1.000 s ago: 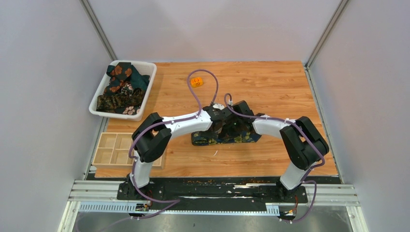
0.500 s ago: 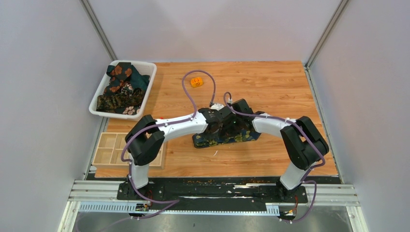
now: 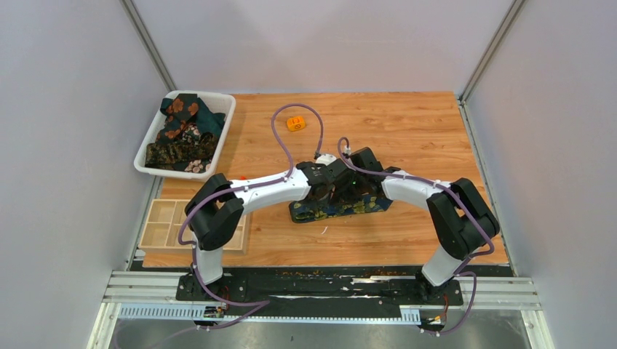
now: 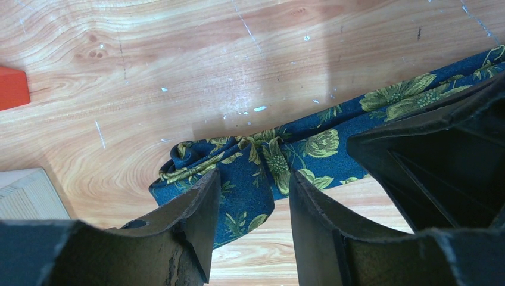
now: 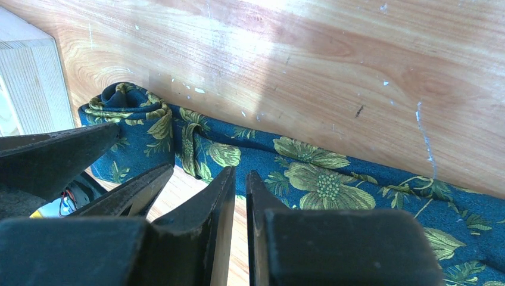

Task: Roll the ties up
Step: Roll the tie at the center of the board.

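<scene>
A navy tie (image 3: 342, 207) with yellow-green flowers lies across the middle of the table, its left end folded into a loose roll (image 4: 196, 158). My left gripper (image 4: 255, 179) is open and straddles a folded flap of that roll, with a gap to its right finger. My right gripper (image 5: 239, 173) stands right beside it, jaws closed to a thin slit on the tie's (image 5: 321, 179) near edge. In the top view both grippers (image 3: 324, 190) (image 3: 351, 190) meet over the tie and hide its middle. More ties (image 3: 182, 131) are heaped in a bin.
The white bin (image 3: 223, 131) stands at the back left. A small orange piece (image 3: 295, 123) lies behind the arms and a red one (image 4: 12, 86) near the roll. A wooden compartment tray (image 3: 171, 222) is at the front left, close to the tie's rolled end.
My left arm has risen slightly over the tie and its jaws have widened. The cable loop behind it has shifted left. My right arm has barely moved.
</scene>
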